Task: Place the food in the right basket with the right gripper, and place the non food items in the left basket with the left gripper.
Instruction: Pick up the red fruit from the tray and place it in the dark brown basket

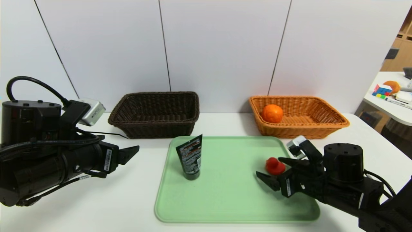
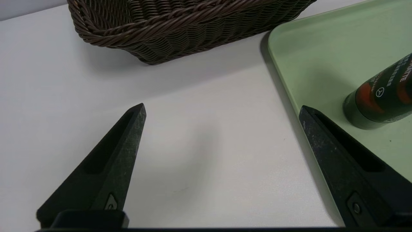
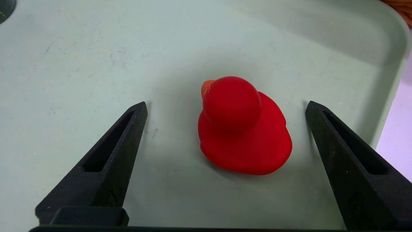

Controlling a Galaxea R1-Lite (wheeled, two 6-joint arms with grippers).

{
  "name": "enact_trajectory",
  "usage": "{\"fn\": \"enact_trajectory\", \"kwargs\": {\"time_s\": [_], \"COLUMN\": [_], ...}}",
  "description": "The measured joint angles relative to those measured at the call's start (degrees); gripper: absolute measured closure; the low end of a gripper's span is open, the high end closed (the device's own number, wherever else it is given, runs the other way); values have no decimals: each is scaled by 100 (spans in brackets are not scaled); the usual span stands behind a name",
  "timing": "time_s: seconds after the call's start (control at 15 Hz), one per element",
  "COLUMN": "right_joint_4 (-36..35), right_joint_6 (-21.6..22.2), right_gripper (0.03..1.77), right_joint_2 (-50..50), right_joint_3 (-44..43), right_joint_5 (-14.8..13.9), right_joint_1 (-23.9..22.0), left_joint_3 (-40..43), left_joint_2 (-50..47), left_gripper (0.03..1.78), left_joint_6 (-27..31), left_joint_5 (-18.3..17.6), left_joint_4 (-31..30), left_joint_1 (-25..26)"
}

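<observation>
Tray as landmark; right hand open around red duck on it; left hand open, left of it; black tube on its left part; risk: closing off-centre could make the rounded duck slip free

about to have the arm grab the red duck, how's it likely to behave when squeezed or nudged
The red duck looks like smooth rubber or plastic, so it may give slightly and could slip. Its wide, low body suggests it would slide rather than roll. The right gripper has open fingers on either side, so an off-center close might turn it.
</observation>
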Motion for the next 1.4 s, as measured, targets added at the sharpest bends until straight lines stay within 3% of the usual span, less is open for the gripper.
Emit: {"fn": "enact_trajectory", "kwargs": {"time_s": [0.27, 0.47, 0.73, 1.2, 1.4], "right_joint_4": [-16, -10, -11, 54, 844], "right_joint_6": [-9, -13, -13, -132, -239], "right_gripper": [13, 64, 104, 110, 110], "right_joint_2": [38, 38, 35, -284, -792], "right_joint_3": [0, 0, 11, -218, -852], "right_joint_5": [-1, 0, -1, -135, -375], "right_joint_1": [0, 0, 0, 26, 177], "left_joint_3": [0, -2, -6, 27, 77], "left_joint_2": [0, 0, 0, 1, 0], "left_gripper": [12, 12, 12, 12, 12], "left_joint_6": [0, 0, -2, -2, -2], "left_joint_5": [-2, -6, -4, -2, -2], "left_joint_4": [0, 0, 0, 13, 6], "left_joint_1": [0, 0, 0, 0, 0]}}
